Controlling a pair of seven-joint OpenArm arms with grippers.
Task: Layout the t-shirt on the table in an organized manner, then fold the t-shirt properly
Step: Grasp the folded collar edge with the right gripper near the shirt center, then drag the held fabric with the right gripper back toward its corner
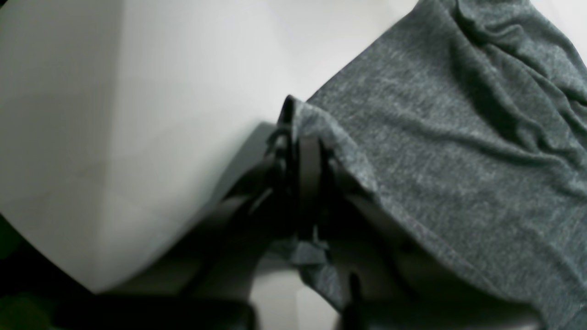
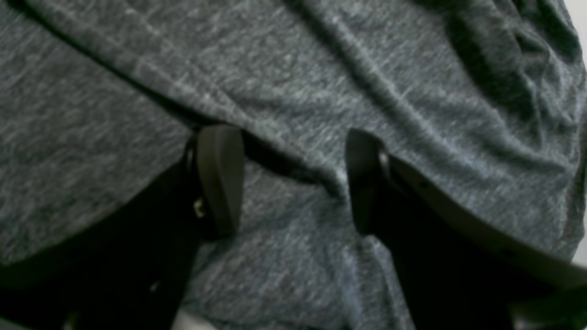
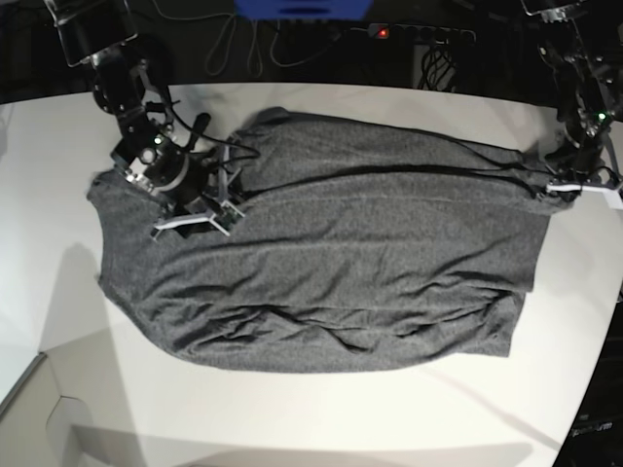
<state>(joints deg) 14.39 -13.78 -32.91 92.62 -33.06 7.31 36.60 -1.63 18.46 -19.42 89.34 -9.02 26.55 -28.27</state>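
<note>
The dark grey t-shirt [image 3: 331, 263] lies spread across the white table [image 3: 292, 418], with folds along its near side. In the base view my right gripper [image 3: 200, 219] is over the shirt's left part. The right wrist view shows that gripper [image 2: 291, 183] open, its two dark fingers [image 2: 220, 178] apart, with only loose cloth of the t-shirt [image 2: 321, 68] under them. My left gripper [image 3: 562, 188] is at the shirt's far right edge. In the left wrist view it [image 1: 300, 151] is shut on a raised corner of the t-shirt [image 1: 458, 160] above the table [image 1: 160, 91].
Cables and a power strip with a red light [image 3: 384, 32] run along the dark back edge. The table's curved edge [image 3: 594, 379] drops off at the right. A pale angular panel [image 3: 39, 409] sits at the near left corner.
</note>
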